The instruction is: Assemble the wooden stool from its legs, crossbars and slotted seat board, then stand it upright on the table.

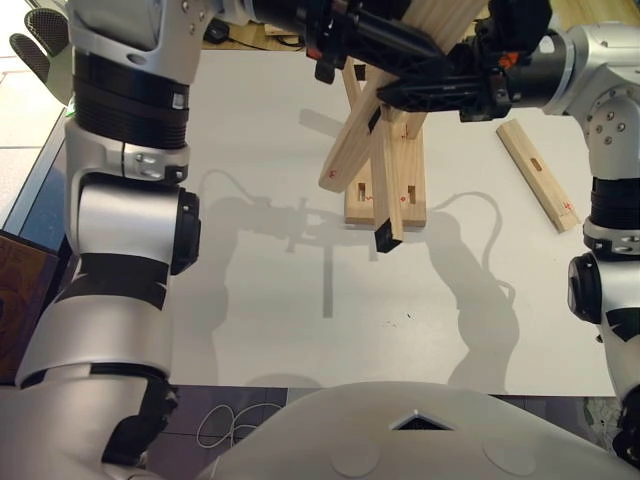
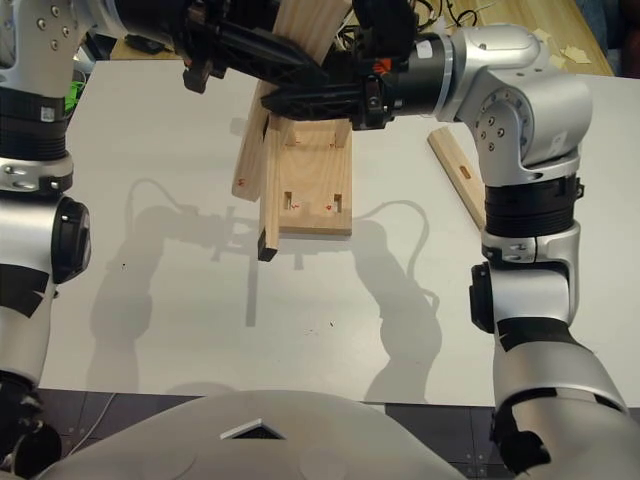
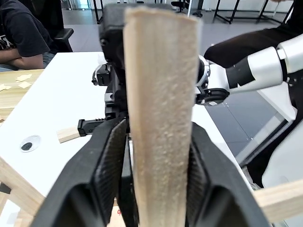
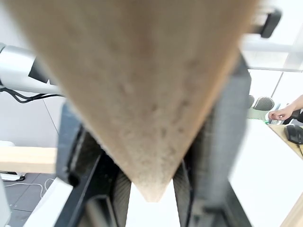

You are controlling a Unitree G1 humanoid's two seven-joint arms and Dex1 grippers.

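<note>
The left tool (image 3: 158, 165) clamps a first leg (image 3: 161, 94), and the right tool (image 4: 161, 179) clamps a second leg (image 4: 137, 94). The legs cross above the slotted seat board (image 2: 315, 175), flat on the counter's (image 1: 260, 300) far middle. A loose crossbar (image 1: 538, 172) lies far right.

Bare tabletop (image 1: 300, 330) spreads at 6 o'clock of the seat board (image 2: 315, 175) — open passage. Over the board the crossed legs (image 1: 348, 150) slant down (one tip hanging past its near edge), blocking approach from 12. At 3 o'clock a crossbar (image 1: 538, 172) lies well apart.
</note>
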